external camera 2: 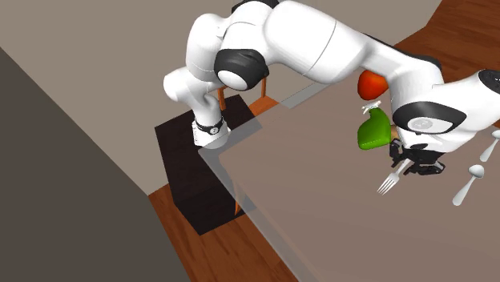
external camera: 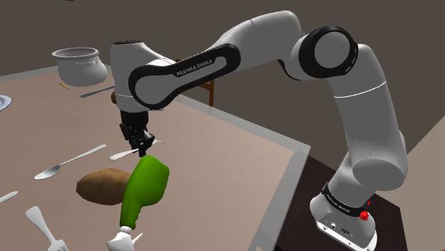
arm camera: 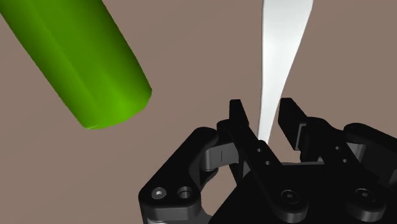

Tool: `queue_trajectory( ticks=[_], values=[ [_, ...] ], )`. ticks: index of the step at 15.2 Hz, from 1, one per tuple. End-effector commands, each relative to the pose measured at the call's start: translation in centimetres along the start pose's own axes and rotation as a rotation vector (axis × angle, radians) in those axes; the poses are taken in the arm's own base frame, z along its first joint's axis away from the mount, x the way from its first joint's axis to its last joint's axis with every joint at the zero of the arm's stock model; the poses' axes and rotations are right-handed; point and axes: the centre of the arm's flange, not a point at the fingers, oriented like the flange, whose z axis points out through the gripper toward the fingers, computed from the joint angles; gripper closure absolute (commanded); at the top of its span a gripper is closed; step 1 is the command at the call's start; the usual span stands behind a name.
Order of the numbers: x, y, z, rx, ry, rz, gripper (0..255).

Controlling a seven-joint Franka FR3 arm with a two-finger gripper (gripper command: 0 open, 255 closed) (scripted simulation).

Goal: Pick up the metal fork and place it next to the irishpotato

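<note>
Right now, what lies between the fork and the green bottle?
Nothing. In the wrist view, only bare tabletop separates the fork from the green bottle.

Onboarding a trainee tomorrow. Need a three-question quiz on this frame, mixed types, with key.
1. True or false: the claw is clamped shut on the green bottle.
2. What lies between the claw's fingers? A) a knife B) the white fork handle C) a cup
3. Fill in: in the shoulder view, the brown potato lies beside the green ____.
Key: 1 false; 2 B; 3 bottle.
</note>
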Motion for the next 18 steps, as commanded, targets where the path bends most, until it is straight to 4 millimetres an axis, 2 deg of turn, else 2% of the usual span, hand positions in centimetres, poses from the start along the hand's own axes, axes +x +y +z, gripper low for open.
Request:
queue_trajectory(
  ticks=[1, 2, 7, 11, 18],
  values=[
    [0.2, 0.0, 0.2, -0.002, 0.002, 0.002, 255],
    [0.2, 0.0, 0.2, -0.002, 0.002, 0.002, 0],
    [0.2, 0.0, 0.2, -0.002, 0.002, 0.002, 0],
    [0.2, 0.0, -4.8, -0.002, 0.002, 0.002, 0],
    [0.2, 0.0, -4.8, -0.002, 0.002, 0.002, 0]
  ],
)
